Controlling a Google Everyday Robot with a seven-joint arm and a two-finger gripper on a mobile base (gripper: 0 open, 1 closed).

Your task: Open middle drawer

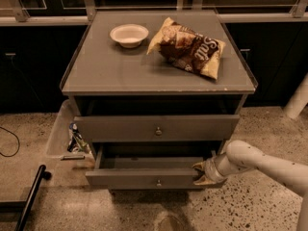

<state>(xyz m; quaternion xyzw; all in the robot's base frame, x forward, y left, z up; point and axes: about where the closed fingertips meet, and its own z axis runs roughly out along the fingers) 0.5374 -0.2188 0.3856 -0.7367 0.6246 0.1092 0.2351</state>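
Observation:
The middle drawer point(144, 178) is the shallow grey one with a small round knob point(159, 182). It stands pulled out several centimetres from the cabinet, and its grey inside point(154, 161) shows. Above it sits the taller-fronted drawer point(156, 127), pushed in further. My gripper point(202, 172) is at the right end of the middle drawer's front, touching its front right corner. The white arm point(260, 165) reaches in from the right. The lowest drawer front is hidden under the pulled-out drawer.
A white bowl point(129, 34) and a chip bag point(188, 48) lie on the cabinet top point(106, 71). A clear bin with small items point(71, 137) stands against the cabinet's left side. A black pole point(30, 197) lies at the lower left. A white post point(298, 100) stands at the right.

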